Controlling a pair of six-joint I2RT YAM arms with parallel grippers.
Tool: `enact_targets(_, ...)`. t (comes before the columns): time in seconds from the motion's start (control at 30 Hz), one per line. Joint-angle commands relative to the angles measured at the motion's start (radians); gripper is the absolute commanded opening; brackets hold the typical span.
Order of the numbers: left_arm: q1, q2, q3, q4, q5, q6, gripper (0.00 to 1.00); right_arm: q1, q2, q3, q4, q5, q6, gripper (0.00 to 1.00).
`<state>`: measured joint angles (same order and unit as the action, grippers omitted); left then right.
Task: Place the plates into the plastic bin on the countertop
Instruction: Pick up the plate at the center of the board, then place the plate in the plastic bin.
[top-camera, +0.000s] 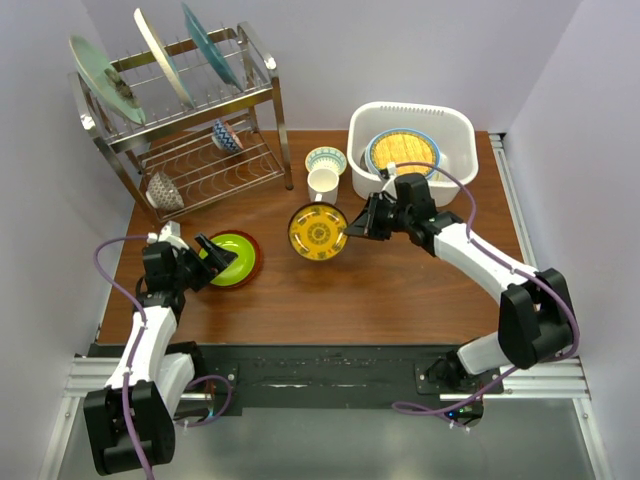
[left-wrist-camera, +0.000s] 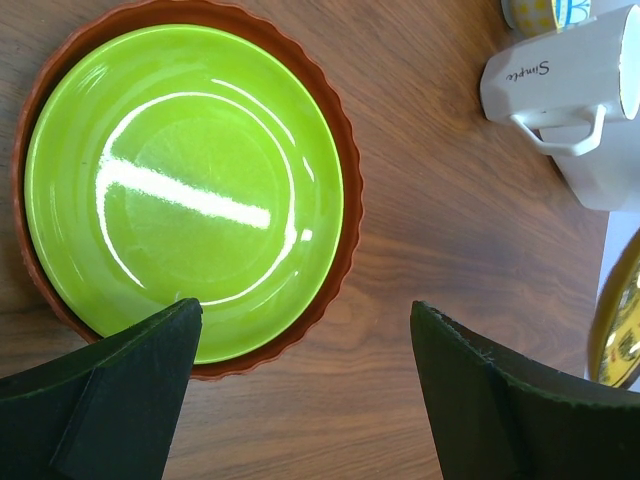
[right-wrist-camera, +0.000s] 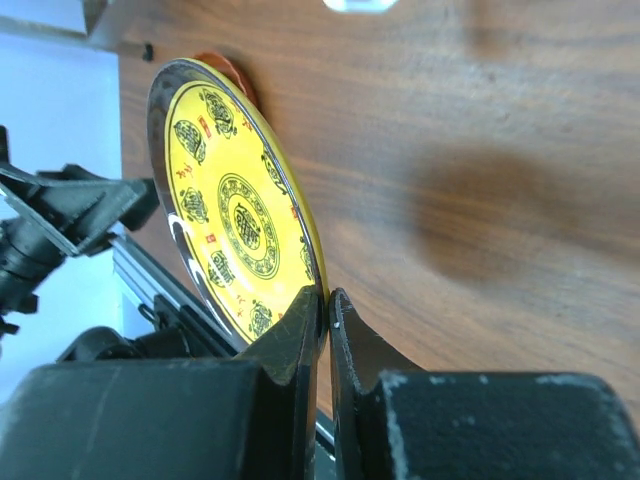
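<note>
The right tool (right-wrist-camera: 325, 305) was clamped on the rim of the yellow patterned plate (right-wrist-camera: 235, 225), tilted above the surface (right-wrist-camera: 480, 200) near the plastic bin (top-camera: 458, 128). The left tool (left-wrist-camera: 305, 315) stood open over the lime green plate (left-wrist-camera: 180, 190).

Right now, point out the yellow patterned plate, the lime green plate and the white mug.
yellow patterned plate (top-camera: 318, 232), top view, centre of its face
lime green plate (left-wrist-camera: 185, 185), left wrist view, middle of its face
white mug (left-wrist-camera: 570, 62), left wrist view, its side near the lettering
</note>
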<state>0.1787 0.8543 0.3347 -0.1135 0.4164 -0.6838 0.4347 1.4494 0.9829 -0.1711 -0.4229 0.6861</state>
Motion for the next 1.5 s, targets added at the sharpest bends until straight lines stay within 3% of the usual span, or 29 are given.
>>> enact_targets(0.0, -0.008, -0.006, -0.002, 0.041, 0.013, 0.026, 0.9, -0.033, -0.034, 0.086, 0.001, -0.069, -0.023, 0.0)
enact_targets(0.93, -0.018, -0.012, -0.008, 0.041, 0.004, 0.026, 0.9, -0.339, 0.173, 0.436, -0.061, -0.119, -0.054, 0.0)
enact_targets(1.47, -0.022, -0.011, -0.008, 0.046, 0.007, 0.024, 0.91, -0.485, 0.292, 0.494, -0.038, -0.082, -0.017, 0.0)
